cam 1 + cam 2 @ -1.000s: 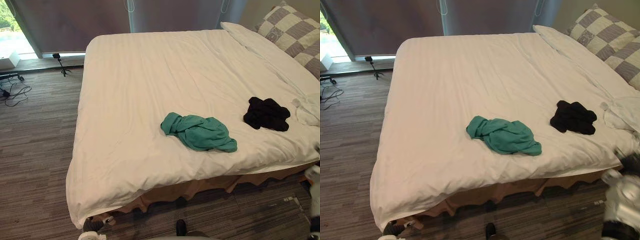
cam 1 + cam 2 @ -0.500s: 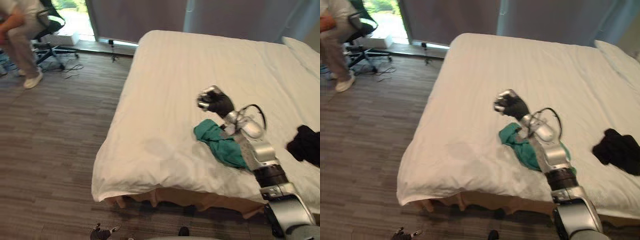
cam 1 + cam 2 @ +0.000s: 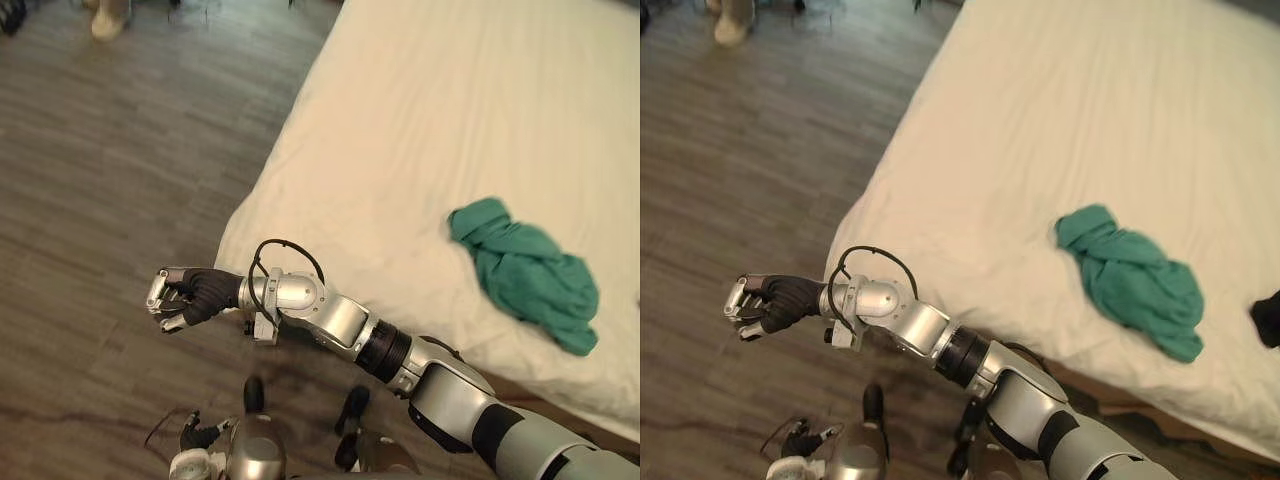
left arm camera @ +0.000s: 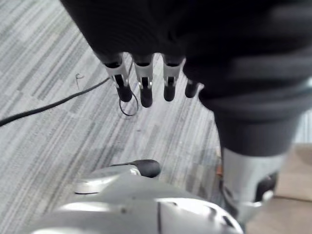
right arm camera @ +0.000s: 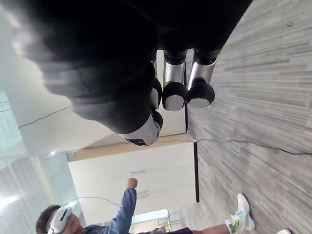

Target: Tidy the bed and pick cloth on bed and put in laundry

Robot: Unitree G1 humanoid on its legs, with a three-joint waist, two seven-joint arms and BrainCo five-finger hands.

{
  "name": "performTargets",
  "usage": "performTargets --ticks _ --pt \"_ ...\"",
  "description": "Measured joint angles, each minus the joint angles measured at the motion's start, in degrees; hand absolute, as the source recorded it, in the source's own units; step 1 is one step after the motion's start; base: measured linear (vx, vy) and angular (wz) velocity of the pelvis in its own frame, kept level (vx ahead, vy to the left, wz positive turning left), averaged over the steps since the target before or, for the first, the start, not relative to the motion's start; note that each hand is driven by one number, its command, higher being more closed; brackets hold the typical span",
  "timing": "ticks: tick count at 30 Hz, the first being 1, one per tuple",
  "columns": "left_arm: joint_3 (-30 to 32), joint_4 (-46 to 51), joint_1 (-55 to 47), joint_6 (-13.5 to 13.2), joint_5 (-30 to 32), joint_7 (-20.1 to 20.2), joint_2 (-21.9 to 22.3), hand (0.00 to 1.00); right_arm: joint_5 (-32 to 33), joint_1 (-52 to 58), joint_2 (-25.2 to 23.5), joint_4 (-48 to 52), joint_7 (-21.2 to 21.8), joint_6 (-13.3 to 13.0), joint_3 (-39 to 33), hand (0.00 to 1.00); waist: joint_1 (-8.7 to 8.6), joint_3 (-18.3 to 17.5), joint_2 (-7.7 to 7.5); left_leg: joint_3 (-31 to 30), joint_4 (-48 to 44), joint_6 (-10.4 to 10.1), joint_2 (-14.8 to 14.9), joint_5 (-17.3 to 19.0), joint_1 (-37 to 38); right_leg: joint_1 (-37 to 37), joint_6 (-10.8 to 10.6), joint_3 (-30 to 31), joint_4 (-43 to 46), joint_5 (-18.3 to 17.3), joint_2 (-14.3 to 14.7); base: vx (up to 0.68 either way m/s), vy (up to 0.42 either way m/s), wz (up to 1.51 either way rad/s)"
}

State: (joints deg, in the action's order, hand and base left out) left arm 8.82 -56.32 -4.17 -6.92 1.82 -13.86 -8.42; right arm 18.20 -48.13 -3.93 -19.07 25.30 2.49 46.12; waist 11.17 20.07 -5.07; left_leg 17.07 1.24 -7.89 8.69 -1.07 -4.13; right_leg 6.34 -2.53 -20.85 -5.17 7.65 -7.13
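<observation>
A crumpled green cloth [image 3: 525, 275] lies on the white bed [image 3: 400, 150] near its front edge. A black cloth [image 3: 1268, 318] peeks in at the right edge of the bed. My right hand [image 3: 190, 297] reaches far left, past the bed's corner and above the wood-look floor, with its fingers [image 5: 174, 92] curled and nothing in them. It is well apart from the green cloth. My left hand [image 3: 200, 436] hangs low by my side over the floor, its fingers [image 4: 141, 87] relaxed and holding nothing.
The bed's near left corner [image 3: 235, 235] drapes toward the floor just behind my right forearm. A person's shoe [image 3: 105, 20] stands on the floor at the far left. The right wrist view catches a person [image 5: 63, 219] wearing a headset, fist raised.
The camera has swung left and down, so the bed now sits at the upper right. My right arm went from above the green cloth out left over the floor, hand still fisted.
</observation>
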Motion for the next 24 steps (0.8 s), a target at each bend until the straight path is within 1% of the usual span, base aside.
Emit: performTargets --ticks 1,2,3,4,6,7,8,11,12,13,14,16,17,18,19,20,21,22,24 --pt "-1.0 0.6 0.7 -0.2 -0.5 -0.3 0.0 0.00 -0.2 -0.4 0.7 0.0 -0.6 0.4 0.2 1.00 0.00 1.6 0.18 -0.4 0.0 0.2 -0.2 -0.4 -1.3 1.1 0.0 -0.1 0.0 0.4 -0.1 -0.15 0.000 0.11" --pt "-2.0 1.3 1.6 -0.5 -0.9 -0.8 0.0 0.00 -0.3 -0.8 1.6 0.0 -1.4 0.8 0.4 1.00 0.21 3.1 1.06 -0.5 0.1 -0.1 -0.3 -1.0 -3.2 3.0 0.0 -0.3 0.0 0.9 -0.3 -0.11 0.006 0.09" --pt "-3.8 1.8 2.5 -0.9 -0.9 -0.9 0.0 0.00 -0.3 -0.9 2.3 0.0 -2.3 1.5 1.0 1.00 0.27 4.5 2.11 -0.6 0.4 0.3 -0.5 -2.0 -5.0 4.9 0.3 -0.6 0.0 1.6 -0.6 -0.06 0.011 0.04" --pt "-4.3 1.8 2.8 -1.1 -0.9 -1.0 0.1 0.00 -0.3 -0.9 2.6 0.0 -2.7 1.8 1.4 1.00 0.25 5.0 2.62 -0.7 0.6 0.5 -0.6 -2.2 -5.6 5.6 0.3 -0.6 0.0 1.8 -0.6 0.00 0.000 0.00" --pt "-7.0 2.0 4.3 -1.2 -0.9 -1.0 -0.3 0.00 -0.8 -0.7 3.2 -0.2 -3.9 3.1 2.1 1.00 -0.06 5.9 4.25 -1.9 0.6 0.5 -0.7 -2.9 -8.3 7.9 0.4 -1.2 0.0 2.4 -0.7 0.00 0.009 0.09" --pt "-7.8 2.0 4.7 -1.2 -0.9 -1.1 -0.4 0.00 -0.9 -0.7 3.3 -0.4 -4.2 3.3 2.1 1.00 -0.15 6.1 4.57 -2.1 0.6 0.6 -0.7 -3.0 -8.9 8.4 0.4 -1.3 0.0 2.4 -0.7 0.03 0.020 0.18" --pt "-10.4 2.7 5.6 -1.2 -1.0 -1.0 -0.7 0.00 -2.2 -0.8 4.0 -1.2 -5.7 3.9 2.0 1.00 -0.14 6.6 5.51 -2.5 0.5 0.7 -0.8 -3.4 -10.8 10.0 0.6 -1.5 0.0 2.7 -0.8 0.04 0.023 0.16" --pt "-14.9 3.7 7.0 -1.1 -2.2 -1.0 -1.6 0.00 -2.5 -1.0 4.8 -6.0 -8.6 4.4 0.5 1.00 -0.24 7.4 7.13 -3.1 0.5 1.1 -1.6 -3.8 -13.8 12.6 0.5 -2.0 0.0 3.0 -1.4 0.05 0.048 0.16" --pt "-16.4 4.0 7.5 -1.1 -2.8 -1.0 -1.8 0.00 -2.5 -1.3 5.8 -7.9 -9.8 4.3 -0.8 1.00 -0.20 7.8 7.93 -3.4 0.5 1.3 -2.0 -4.0 -14.7 13.3 0.4 -2.3 0.0 3.1 -1.8 0.04 0.061 0.15" --pt "-17.3 4.1 7.6 -1.1 -3.3 -1.0 -1.9 0.00 -2.5 -1.7 6.3 -9.0 -10.5 4.2 -1.5 1.00 -0.20 7.8 8.29 -3.5 0.5 1.5 -2.2 -4.0 -15.2 13.7 0.4 -2.3 0.0 3.2 -2.0 0.04 0.055 0.16" --pt "-18.9 4.4 7.9 -1.0 -4.3 -1.0 -2.1 0.00 -2.5 -3.4 7.3 -11.5 -11.8 3.8 -3.6 1.00 -0.20 8.2 9.20 -3.6 0.5 1.6 -2.6 -4.1 -15.9 14.3 0.2 -2.4 0.0 3.4 -2.4 0.03 0.059 0.12" --pt "-20.8 5.2 8.4 -1.0 -4.8 -1.1 -2.2 0.00 -2.5 -6.5 9.7 -13.9 -13.4 2.1 -8.2 1.00 0.11 8.9 10.71 -3.6 0.5 1.9 -3.3 -4.3 -17.1 15.5 -0.1 -2.3 0.0 3.9 -3.1 0.02 0.075 0.08" --pt "-22.5 5.2 9.2 -1.0 -5.5 -1.1 -2.4 0.00 -2.5 -9.0 11.6 -14.4 -14.4 0.4 -10.7 1.00 0.47 9.1 11.65 -3.6 0.4 2.1 -3.9 -4.5 -18.1 16.7 -0.3 -2.1 0.0 4.2 -3.7 0.00 0.074 0.03" --pt "-23.4 5.2 9.7 -0.9 -6.1 -1.1 -2.4 0.00 -2.5 -10.2 12.4 -14.7 -14.4 -0.3 -11.1 1.00 0.58 9.3 12.15 -3.6 0.4 2.2 -4.1 -4.6 -18.6 17.2 -0.3 -1.9 0.0 4.4 -3.9 -0.02 0.087 0.03" --pt "-25.5 5.2 10.8 -0.1 -8.0 -1.0 -2.4 0.00 -2.5 -12.1 13.2 -15.8 -14.0 -1.8 -10.7 1.00 0.77 9.2 13.46 -3.6 0.4 2.6 -4.5 -4.9 -20.0 18.6 -0.5 -1.7 0.0 4.9 -4.3 -0.03 0.070 0.02" --pt "-26.6 5.2 11.6 0.2 -9.0 -0.9 -2.4 0.00 -2.5 -12.7 13.1 -17.3 -14.1 -2.4 -10.8 1.00 0.96 9.4 14.19 -3.5 0.3 2.8 -4.7 -4.9 -20.4 19.1 -0.5 -1.5 0.0 5.1 -4.5 -0.05 0.077 0.00" --pt "-28.1 5.2 12.6 0.6 -10.1 -0.6 -2.3 0.00 -2.4 -13.6 13.2 -20.9 -14.2 -3.0 -11.1 1.00 1.43 9.4 15.42 -3.5 0.0 2.8 -5.0 -5.0 -21.2 19.9 -0.5 -1.1 0.0 5.5 -4.8 -0.06 0.069 -0.02" --pt "-28.9 5.5 12.8 0.6 -10.7 -0.5 -2.0 0.00 -2.3 -14.8 13.6 -25.2 -14.1 -3.2 -11.2 1.00 1.94 9.0 15.97 -3.5 -0.2 3.0 -5.3 -5.1 -22.0 20.7 -0.6 -0.8 0.0 5.8 -5.1 -0.06 0.050 -0.06" --pt "-29.1 5.7 12.8 0.5 -11.1 -0.4 -2.0 0.00 -2.3 -15.5 13.9 -29.5 -13.8 -3.7 -11.2 1.00 2.65 9.0 16.01 -3.4 -0.3 3.0 -5.6 -5.1 -22.1 21.2 -0.7 -0.2 0.0 6.3 -5.4 -0.05 0.034 -0.08"
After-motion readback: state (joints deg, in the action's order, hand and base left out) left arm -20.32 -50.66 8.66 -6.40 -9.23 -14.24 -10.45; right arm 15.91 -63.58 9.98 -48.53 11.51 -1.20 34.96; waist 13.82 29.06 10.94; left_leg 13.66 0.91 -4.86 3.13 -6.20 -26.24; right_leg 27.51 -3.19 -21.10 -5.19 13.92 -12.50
